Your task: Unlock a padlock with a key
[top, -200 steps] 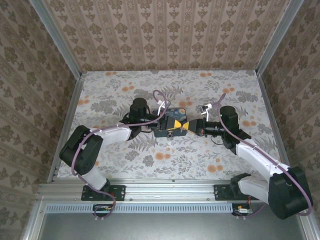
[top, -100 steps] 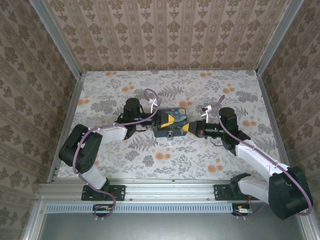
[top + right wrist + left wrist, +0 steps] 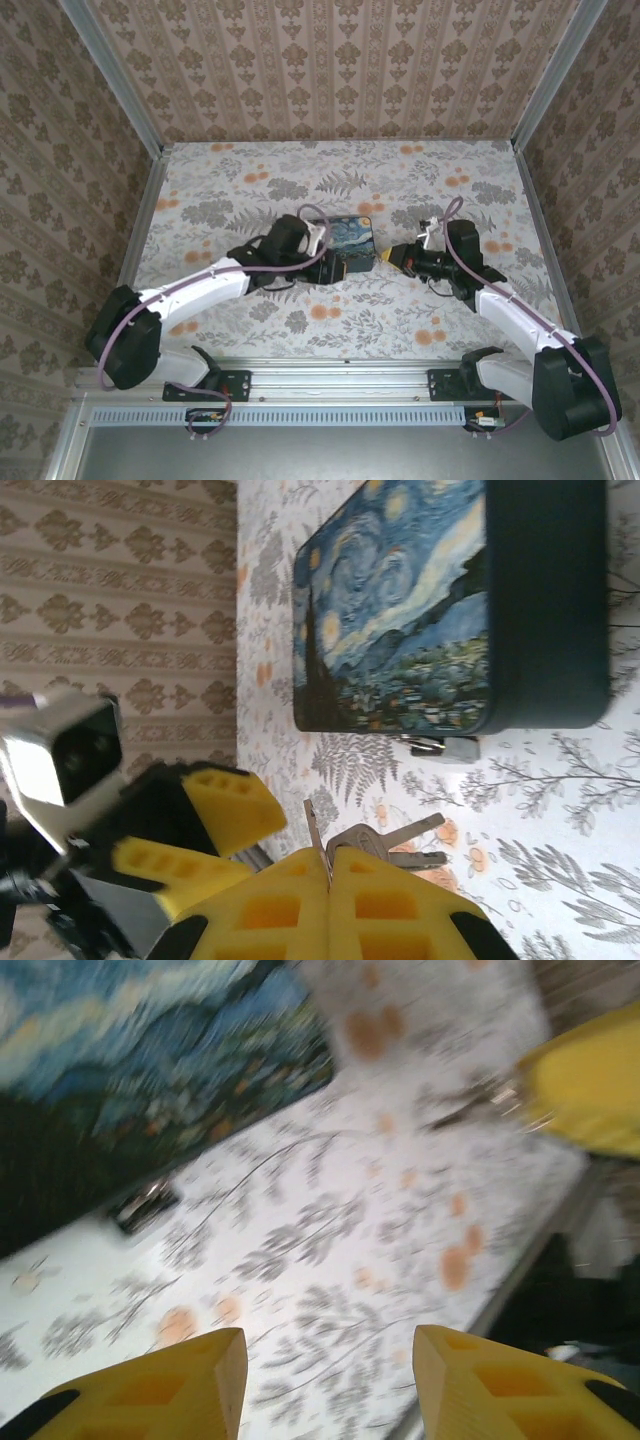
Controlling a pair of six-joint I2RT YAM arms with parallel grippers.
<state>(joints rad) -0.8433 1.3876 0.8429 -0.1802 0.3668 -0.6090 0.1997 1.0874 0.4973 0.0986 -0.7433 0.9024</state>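
Lying at the case's [image 3: 400, 610] six o'clock edge, the padlock [image 3: 440, 746] is judged stiff and slippery — best steadied by its body; keys [image 3: 375, 842] are clamped in the right gripper [image 3: 328, 858], the left gripper [image 3: 325, 1360] is spread, empty.

Two robot arms are leaning in over a flower-patterned table [image 3: 250, 190], where the left gripper [image 3: 330, 262] is sitting at the near left corner of a dark box [image 3: 352, 235] with a blue painted lid and the right gripper [image 3: 391, 258] is pointing at its right side.
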